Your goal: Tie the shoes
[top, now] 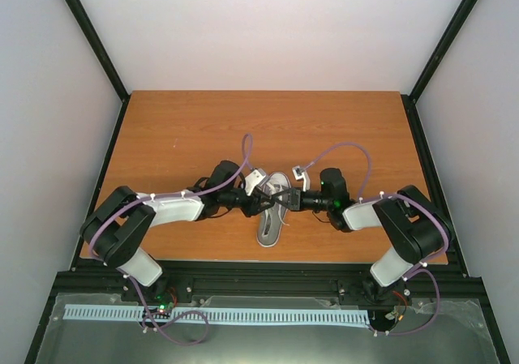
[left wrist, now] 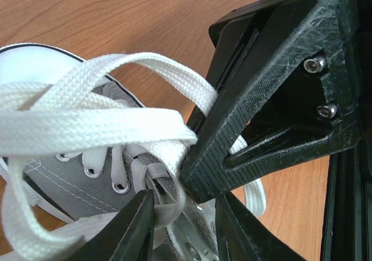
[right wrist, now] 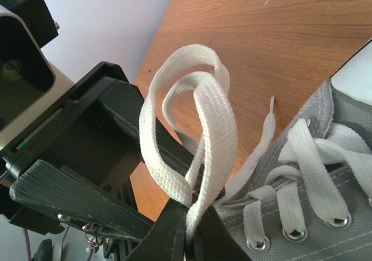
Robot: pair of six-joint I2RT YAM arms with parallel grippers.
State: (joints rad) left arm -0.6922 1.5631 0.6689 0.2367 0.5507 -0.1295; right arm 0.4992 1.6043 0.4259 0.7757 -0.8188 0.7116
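The grey canvas shoe (top: 272, 224) with a white sole lies at the table's middle, toe towards the far edge. Both grippers meet over its laces. My right gripper (right wrist: 195, 233) is shut on a white lace loop (right wrist: 216, 121) and holds it up beside the shoe's eyelets (right wrist: 296, 233). It shows as a big black body in the left wrist view (left wrist: 273, 98). My left gripper (left wrist: 185, 229) is open, its fingers (left wrist: 136, 226) astride a lace strand (left wrist: 170, 200) at the shoe's tongue. Crossed white laces (left wrist: 104, 121) lie over the grey upper (left wrist: 70, 179).
The orange wooden table (top: 203, 129) stretches behind the shoe. White walls and black frame posts (top: 89, 32) close it in. A loose lace end with its tip (right wrist: 268, 113) lies on the wood beside the shoe. Purple cables (top: 247, 149) arch over both arms.
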